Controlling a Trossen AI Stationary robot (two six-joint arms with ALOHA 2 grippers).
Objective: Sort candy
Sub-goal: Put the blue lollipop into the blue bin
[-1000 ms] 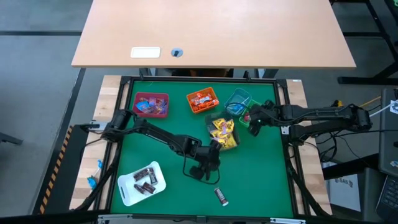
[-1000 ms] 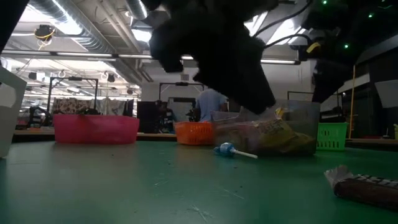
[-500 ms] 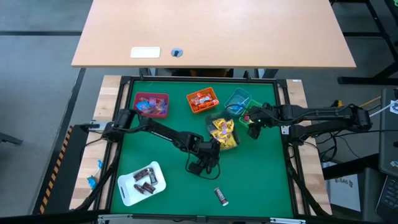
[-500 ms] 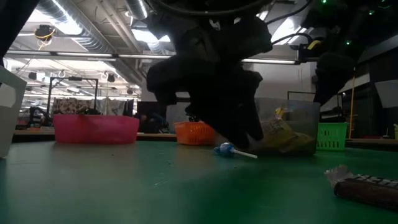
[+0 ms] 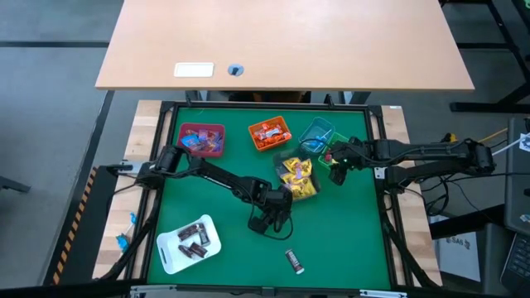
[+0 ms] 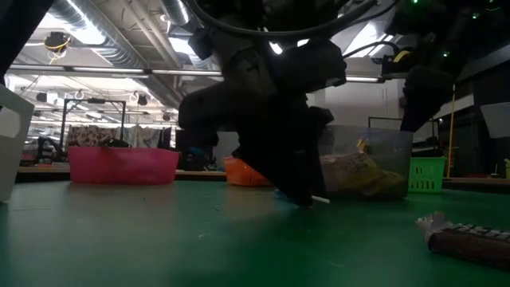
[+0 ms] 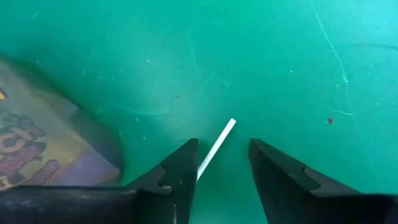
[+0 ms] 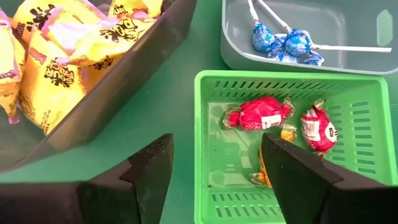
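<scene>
A lollipop lies on the green table; only its white stick (image 7: 217,146) shows in the left wrist view, with the tip (image 6: 320,199) poking out in the low view and its head hidden by my left gripper. That left gripper (image 7: 224,149) is down at the table, slanting downward, open, one finger on each side of the stick; it also shows from above (image 5: 267,223). My right gripper (image 8: 214,158) hangs open above a green basket (image 8: 217,112) holding red candies (image 8: 260,113). My left gripper stands with its fingers either side of the lollipop's stick (image 7: 208,160), coming at it from above at a slant. The stick runs up against the inner edge of one finger (image 7: 183,168); whether they touch I cannot tell.
A clear bin of yellow candy (image 5: 296,175) stands just beyond my left gripper. Pink (image 5: 201,139), orange (image 5: 269,132) and blue-tinted (image 5: 316,135) bins line the far side. A white tray (image 5: 170,252) of dark candies sits near left, and a loose dark candy (image 5: 294,261) near the front.
My left gripper has come down toward the table onto the lollipop and tipped steeper; in the low view it now hides the blue head that showed before. The lollipop has stayed where it was.
</scene>
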